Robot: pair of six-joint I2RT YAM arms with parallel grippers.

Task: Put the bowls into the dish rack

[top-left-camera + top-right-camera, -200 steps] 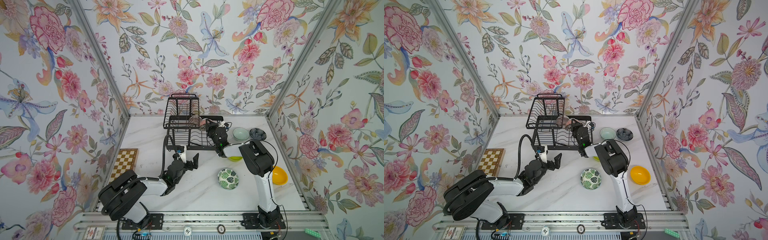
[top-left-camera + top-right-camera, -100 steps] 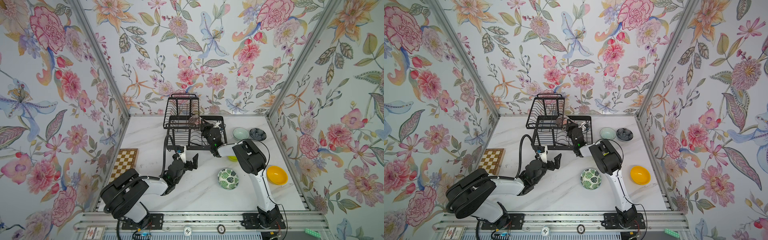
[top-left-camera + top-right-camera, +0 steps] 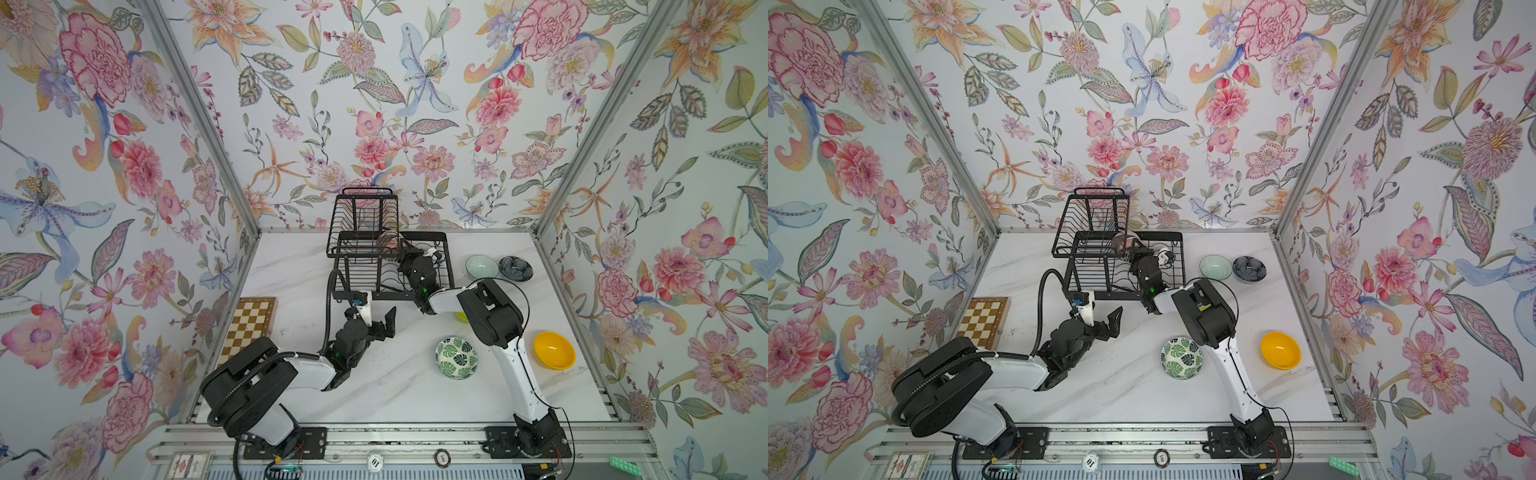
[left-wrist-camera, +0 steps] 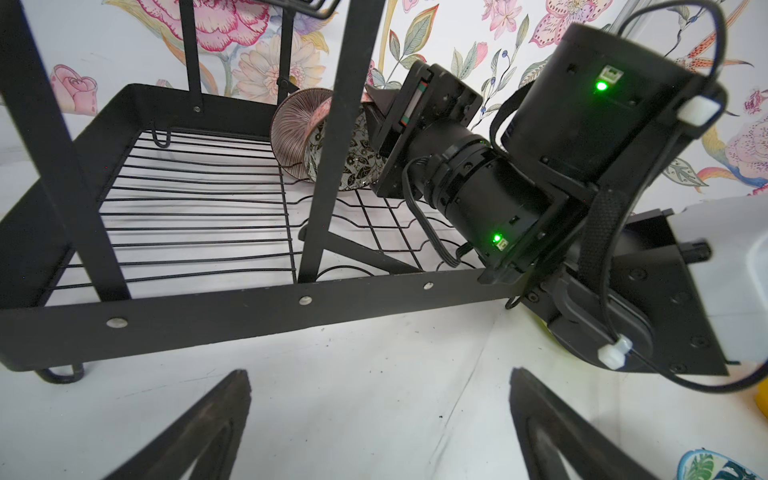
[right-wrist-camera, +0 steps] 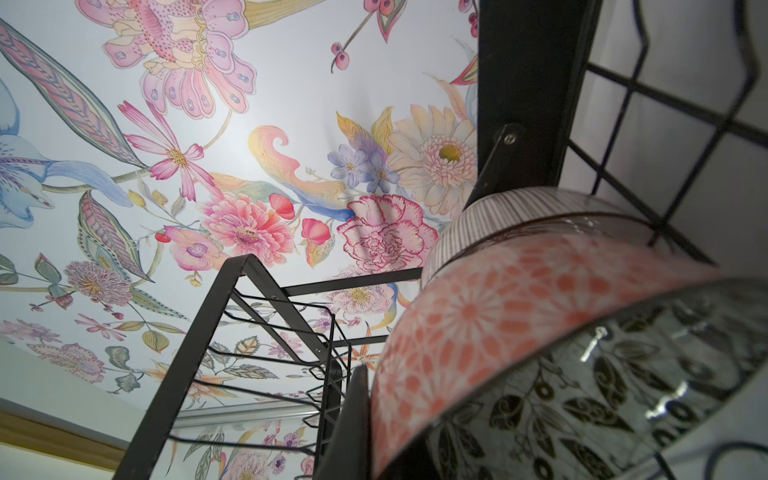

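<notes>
The black wire dish rack (image 3: 386,296) stands at the back of the table. My right gripper (image 3: 402,251) reaches into its lower tray, shut on the rim of the black-and-white patterned bowl (image 5: 498,316), which is tilted on edge against the pink ribbed bowl (image 5: 498,216). Both bowls show in the left wrist view, the ribbed one (image 4: 293,129) behind the patterned one (image 4: 357,166). My left gripper (image 3: 378,305) hangs open over bare table before the rack, holding nothing. On the table sit green-leaf (image 3: 456,358), orange-yellow (image 3: 554,350), celadon (image 3: 481,266) and dark blue (image 3: 515,268) bowls. A lime green bowl (image 3: 461,316) peeks from under the right arm.
A brown-and-cream chessboard (image 3: 249,324) lies by the left wall. The rack's upright post (image 4: 332,166) and raised upper basket (image 3: 365,216) stand close around the right gripper. The right forearm (image 3: 490,311) crosses above the table between the rack and the loose bowls.
My right arm has pushed the patterned bowl a little further left into the lower tray, its elbow swinging left off the orange-yellow bowl. The left gripper has stayed open and nearly still.
</notes>
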